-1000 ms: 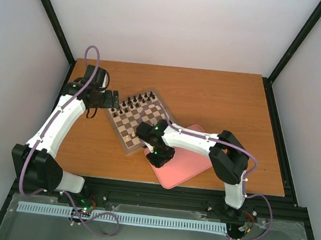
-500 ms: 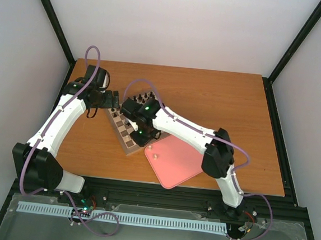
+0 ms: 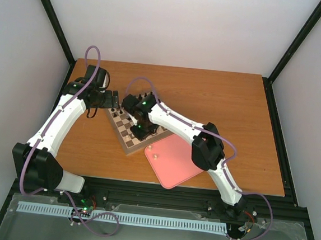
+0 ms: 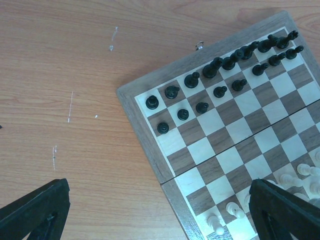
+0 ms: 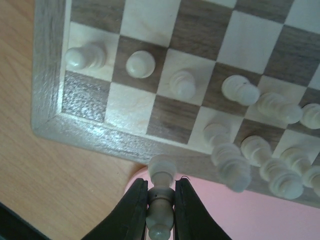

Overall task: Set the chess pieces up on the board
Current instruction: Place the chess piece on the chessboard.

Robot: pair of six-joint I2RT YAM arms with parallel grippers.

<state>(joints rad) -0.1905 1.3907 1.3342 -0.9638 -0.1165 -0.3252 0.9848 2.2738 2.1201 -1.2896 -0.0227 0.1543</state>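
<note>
A second ago the right arm was bent low over the near-left corner of the pink tray [image 3: 182, 165]. It has since swung up and left, and now reaches over the chessboard [image 3: 126, 143]. The right fingers [image 5: 131, 212] are narrow, clamped on the stem of one pale chess piece [image 5: 161, 198]. In the wrist view the piece hangs upright just above the board's near border, not yet over a square.

So the pick from the tray looks done and the carry nearly so; what remains for this piece is to set it down. The pale pieces already on the board [image 5: 235, 90] fill most of the two near rows. The corner end of the rearmost row shows bare squares [image 5: 82, 97], a likely destination, though the type of the held piece is too blurred to name.

The dark pieces [image 4: 220, 62] stand in their two rows on the far side. Two small pale specks [image 3: 156, 154], probably pieces still waiting, lie by the tray's left corner. The left fingers [image 4: 40, 212] are spread wide and hold nothing, above the wooden surface [image 4: 75, 75] beside the board's left edge
</note>
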